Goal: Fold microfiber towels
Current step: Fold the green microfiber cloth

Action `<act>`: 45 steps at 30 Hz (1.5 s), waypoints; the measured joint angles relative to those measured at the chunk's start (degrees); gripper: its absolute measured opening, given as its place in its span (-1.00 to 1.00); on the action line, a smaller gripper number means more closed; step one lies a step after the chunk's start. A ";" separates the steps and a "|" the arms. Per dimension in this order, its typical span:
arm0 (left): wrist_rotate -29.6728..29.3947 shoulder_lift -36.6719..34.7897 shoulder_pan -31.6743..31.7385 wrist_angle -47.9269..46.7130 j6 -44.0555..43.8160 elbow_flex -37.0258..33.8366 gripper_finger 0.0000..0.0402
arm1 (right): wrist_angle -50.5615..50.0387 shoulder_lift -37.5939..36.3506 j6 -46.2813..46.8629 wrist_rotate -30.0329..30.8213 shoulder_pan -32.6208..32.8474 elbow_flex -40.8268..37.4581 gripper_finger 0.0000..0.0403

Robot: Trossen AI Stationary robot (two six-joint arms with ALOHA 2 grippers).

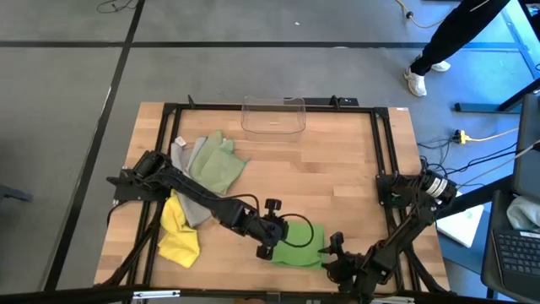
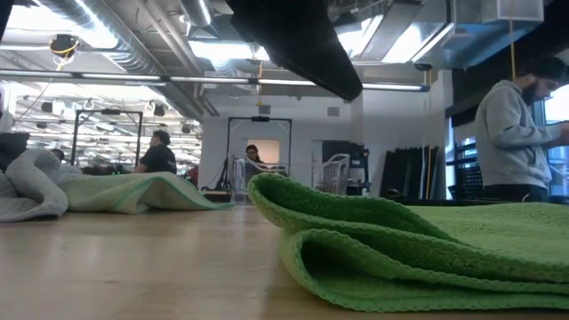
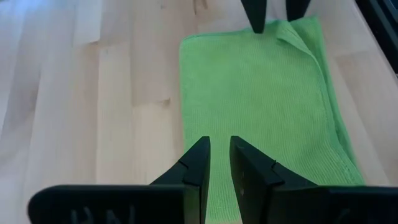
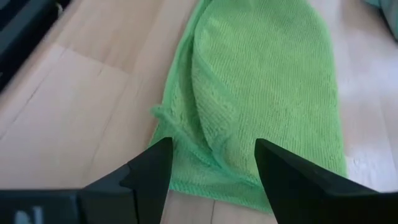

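Observation:
The bright green towel [image 1: 300, 252] lies folded and flat on the table near the front edge; its rounded fold [image 2: 298, 253] faces the table's left. My left gripper [image 1: 268, 248] [image 3: 219, 149] stands over one short edge with only a narrow gap between its fingers and nothing in it. My right gripper [image 1: 334, 251] [image 4: 214, 152] stands about half open over the opposite end, where the layers bunch [image 4: 186, 134]. The yellow towel [image 1: 179, 238], grey towel [image 1: 180, 157] and sage towel [image 1: 219, 165] lie crumpled at the left.
A clear plastic bin [image 1: 272, 116] stands at the table's far edge. Black frame rails [image 1: 384, 152] run along both sides and the back. A person [image 2: 514, 133] stands beyond the table on the right, and others farther off.

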 joint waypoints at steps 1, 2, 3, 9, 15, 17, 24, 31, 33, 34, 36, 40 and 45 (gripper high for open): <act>-0.06 0.00 0.00 0.04 -0.12 0.00 -0.73 | 0.43 0.00 -0.06 0.10 0.00 0.00 0.15; -0.08 0.00 0.00 0.13 -0.25 0.00 -0.73 | 0.55 -0.02 -0.04 0.31 0.00 0.00 0.15; -0.12 0.00 0.00 0.19 -0.31 0.00 -0.73 | 0.60 -0.02 0.08 0.65 0.00 0.00 0.15; -0.15 0.00 -0.09 0.21 -1.65 0.00 -0.73 | 1.51 -0.02 0.18 2.32 -0.03 0.02 0.09; -0.15 0.00 -0.26 0.21 -1.61 0.00 -0.73 | 1.96 0.19 0.12 -1.19 -0.55 0.02 -0.09; -0.15 0.00 -0.26 0.24 -1.60 0.00 -0.73 | 2.26 0.64 0.10 -1.55 -0.57 0.02 -0.14; -0.19 0.00 -0.24 0.52 -1.58 0.00 -0.73 | 3.02 1.01 -0.35 -0.81 -0.55 0.02 -0.46; -0.21 0.00 -0.24 0.50 -1.60 0.00 -0.73 | 3.02 1.01 -1.97 0.48 -0.55 0.02 -0.93; -0.21 0.00 -0.24 0.48 -1.58 0.00 -0.73 | 3.03 1.01 -3.10 0.49 -0.55 0.02 -0.95; -0.21 0.00 -0.24 0.48 -1.60 0.00 -0.73 | 3.02 1.01 -3.47 0.49 -0.55 0.02 -0.93; -0.22 0.00 -0.24 0.48 -1.58 0.00 -0.73 | 2.98 0.86 -5.00 0.67 -0.55 0.02 -0.91; -0.23 0.00 -0.24 0.46 -1.60 0.00 -0.73 | 1.59 -0.65 -7.95 2.01 -0.52 0.58 -0.95; -0.23 0.00 -0.24 0.43 -1.59 0.00 -0.73 | -5.86 -1.30 -8.61 2.42 -0.52 3.44 -0.94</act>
